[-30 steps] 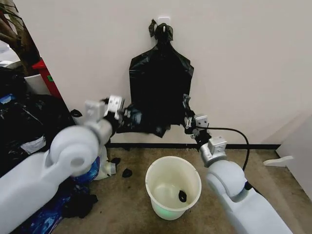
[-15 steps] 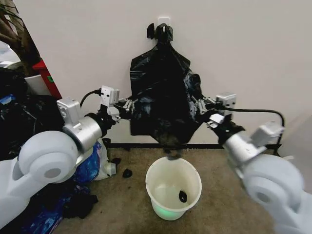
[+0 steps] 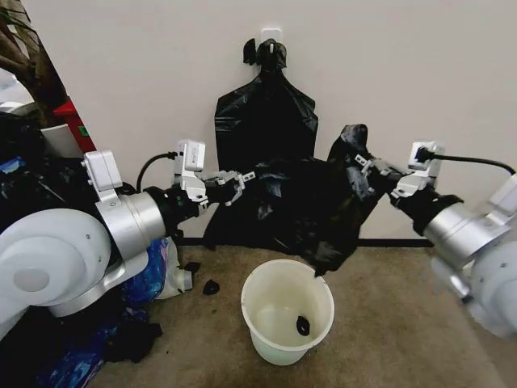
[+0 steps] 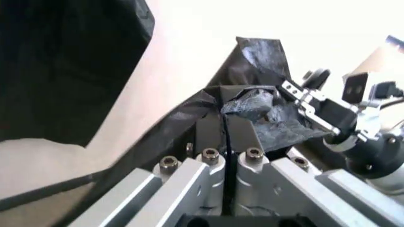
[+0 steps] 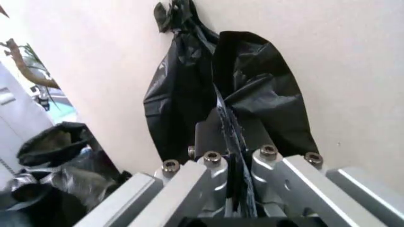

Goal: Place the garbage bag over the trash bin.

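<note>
garbage bag (image 3: 303, 206) stretched sideways, above trash bin (image 3: 287, 322)

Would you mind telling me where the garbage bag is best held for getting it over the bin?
By its top edge, one corner from each side, much as now: the left gripper and right gripper pinch the garbage bag there, so it hangs spread above the trash bin.

we see the garbage bag (image 3: 303, 206), thin, glossy, crinkled black plastic, stretched sideways in the air above the trash bin (image 3: 287, 321), its lowest fold hanging just over the bin's far rim. the trash bin is round, white, open-topped and upright on the floor, with a small dark scrap inside.
</note>
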Robot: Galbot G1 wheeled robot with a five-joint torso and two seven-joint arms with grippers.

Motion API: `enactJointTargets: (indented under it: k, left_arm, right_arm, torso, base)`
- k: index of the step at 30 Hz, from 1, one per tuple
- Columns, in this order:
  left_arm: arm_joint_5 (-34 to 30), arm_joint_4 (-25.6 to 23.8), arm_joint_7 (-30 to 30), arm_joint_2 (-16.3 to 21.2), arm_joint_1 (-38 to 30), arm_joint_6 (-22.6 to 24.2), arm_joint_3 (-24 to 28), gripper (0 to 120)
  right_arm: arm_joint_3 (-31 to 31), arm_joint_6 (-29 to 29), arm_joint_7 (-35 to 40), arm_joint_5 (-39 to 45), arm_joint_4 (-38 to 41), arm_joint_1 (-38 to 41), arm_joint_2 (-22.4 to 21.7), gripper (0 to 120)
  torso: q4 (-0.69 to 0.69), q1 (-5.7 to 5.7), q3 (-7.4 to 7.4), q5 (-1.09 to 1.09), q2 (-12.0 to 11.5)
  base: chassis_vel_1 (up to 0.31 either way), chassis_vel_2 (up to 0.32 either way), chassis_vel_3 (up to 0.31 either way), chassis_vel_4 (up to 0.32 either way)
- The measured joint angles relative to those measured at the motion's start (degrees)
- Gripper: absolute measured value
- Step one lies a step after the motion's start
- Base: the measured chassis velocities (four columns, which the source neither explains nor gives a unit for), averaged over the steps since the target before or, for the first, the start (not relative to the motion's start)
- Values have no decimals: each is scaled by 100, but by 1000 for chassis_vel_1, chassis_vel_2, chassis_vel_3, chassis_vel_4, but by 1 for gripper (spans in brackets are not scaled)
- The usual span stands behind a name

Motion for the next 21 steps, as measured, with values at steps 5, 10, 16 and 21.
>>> enactJointTargets:
  k: [5,10,16,21]
  left_arm:
    - [-53,167,585,-105,223,-231,18,0]
    - [247,242,1440,-129,618,-259,46,0]
    - [553,421,1691,-424,990,-232,184,0]
    - [777,553,1709,-733,1255,-206,271,0]
  right_arm:
    - [654,-76,6,1263,-10,8,-110,0]
    - [1030,-221,-20,1970,-15,-70,-118,0]
    - [1049,-475,33,2024,-22,-184,-93,0]
    - [934,-662,239,1928,-27,-389,-2,0]
  torso:
    - [-1,0,0,-1,0]
    - [0,0,0,0,0]
    - [0,0,0,-1,0]
    - [-2,0,0,-1,0]
  base:
    - [0,0,0,0]
    - [0,0,0,0]
    - [0,0,0,0]
    - [0,0,0,0]
